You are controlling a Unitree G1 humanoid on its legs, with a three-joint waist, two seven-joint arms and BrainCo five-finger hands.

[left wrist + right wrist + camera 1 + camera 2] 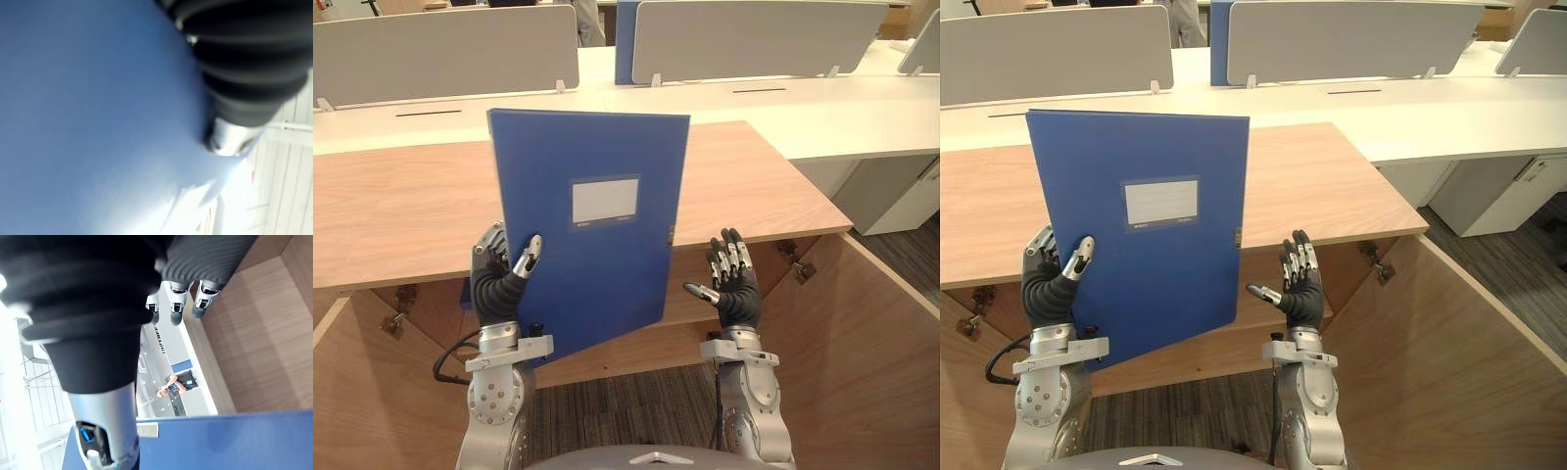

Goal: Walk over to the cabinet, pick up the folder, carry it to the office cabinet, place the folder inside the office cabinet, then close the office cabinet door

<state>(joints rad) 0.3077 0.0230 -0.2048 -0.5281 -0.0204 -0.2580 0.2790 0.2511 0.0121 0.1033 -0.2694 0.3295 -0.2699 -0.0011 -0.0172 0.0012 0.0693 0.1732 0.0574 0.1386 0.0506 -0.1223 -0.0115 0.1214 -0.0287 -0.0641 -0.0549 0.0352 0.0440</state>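
A blue folder (592, 220) with a pale label stands upright and slightly tilted above the front edge of a wooden cabinet top (401, 211). My left hand (501, 269) grips its lower left edge, thumb on the front face and fingers behind. The blue cover (88, 117) lies close along that hand in the left wrist view. My right hand (729, 274) is raised just right of the folder, fingers straight, not touching it. The folder's right edge (234, 440) also appears past that hand's thumb. Both cabinet doors (876, 343) hang open on either side of my arms.
White desks (803, 108) with grey divider panels (440, 49) run behind the cabinet. A white pedestal unit (901, 196) stands at the right. Dark carpet (607, 411) lies between the open doors. A person is seen far off in the right wrist view.
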